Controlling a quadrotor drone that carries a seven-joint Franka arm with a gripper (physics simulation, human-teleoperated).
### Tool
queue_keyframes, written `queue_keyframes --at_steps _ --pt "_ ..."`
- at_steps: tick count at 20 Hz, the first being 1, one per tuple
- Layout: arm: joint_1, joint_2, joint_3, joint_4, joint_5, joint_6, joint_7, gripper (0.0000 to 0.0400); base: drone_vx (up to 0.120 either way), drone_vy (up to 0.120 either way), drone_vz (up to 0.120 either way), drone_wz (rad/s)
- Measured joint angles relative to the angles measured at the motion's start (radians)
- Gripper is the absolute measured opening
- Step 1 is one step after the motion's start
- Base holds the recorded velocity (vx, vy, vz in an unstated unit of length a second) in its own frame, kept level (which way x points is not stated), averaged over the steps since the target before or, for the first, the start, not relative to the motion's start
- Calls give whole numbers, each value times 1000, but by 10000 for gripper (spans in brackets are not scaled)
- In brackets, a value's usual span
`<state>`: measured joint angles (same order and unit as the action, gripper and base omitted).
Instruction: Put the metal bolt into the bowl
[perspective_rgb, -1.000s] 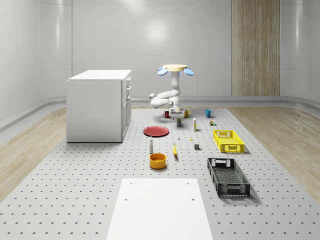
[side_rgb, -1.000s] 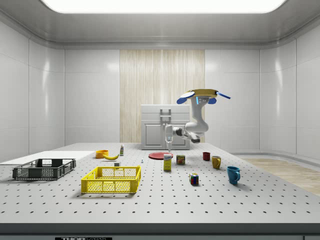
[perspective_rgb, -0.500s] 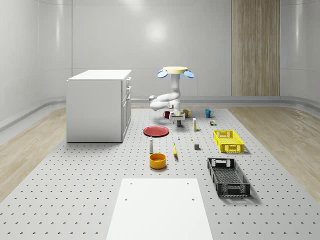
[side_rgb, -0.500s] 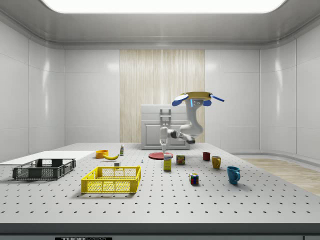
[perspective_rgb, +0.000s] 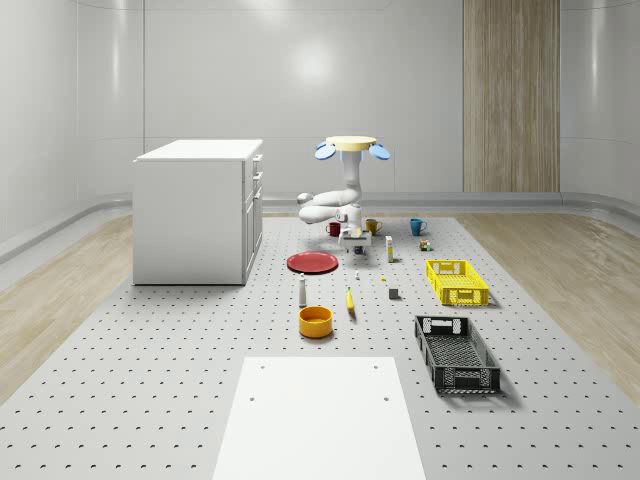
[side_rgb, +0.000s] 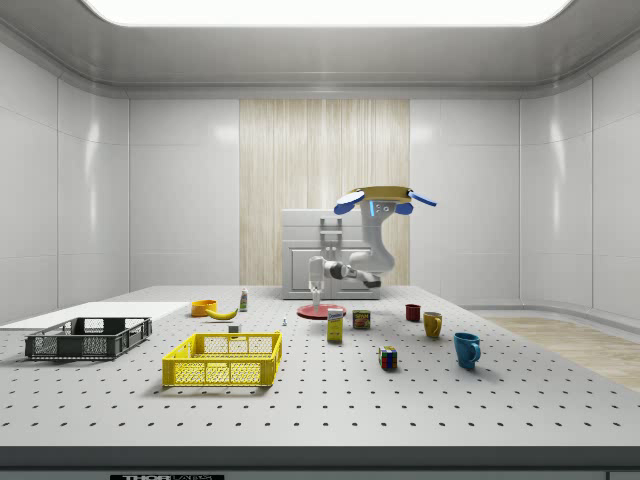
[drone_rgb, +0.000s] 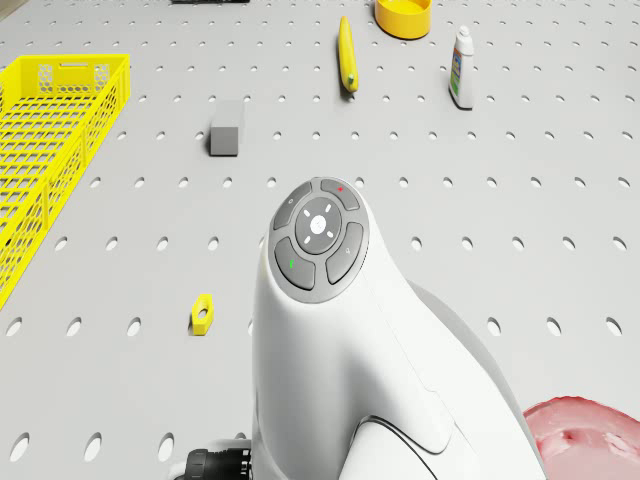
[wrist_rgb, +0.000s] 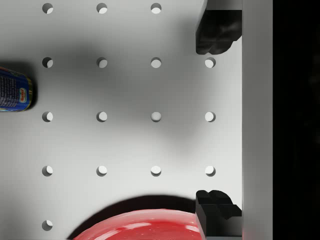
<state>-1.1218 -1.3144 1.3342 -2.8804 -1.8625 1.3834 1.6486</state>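
Note:
The orange bowl sits on the perforated table toward the whole-scene view's near side, and also appears in the drone view. A tiny grey bolt stands between the red plate and a yellow nut. The drone hovers over the table's far part, with its white arm bent down. My gripper hangs open a little above the table, empty, at the red plate's edge. Its black fingertips stand wide apart. It is well short of the bolt.
A blue can lies near the gripper. A grey cube, banana, white bottle, yellow crate and black crate sit on the table. Mugs stand behind the drone, and a white cabinet stands at the whole-scene view's left.
The drone and arm have shifted toward the side view's left, carrying the gripper from beside the cans to the red plate's edge. The objects have not moved.

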Motion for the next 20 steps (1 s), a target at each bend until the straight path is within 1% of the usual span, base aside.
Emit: queue_keyframes --at_steps 2,20 --pt "-2 -7 2 0 3 7 2 400 120 0 -120 0" --pt "-17 -65 14 4 30 61 15 400 120 0 0 0"
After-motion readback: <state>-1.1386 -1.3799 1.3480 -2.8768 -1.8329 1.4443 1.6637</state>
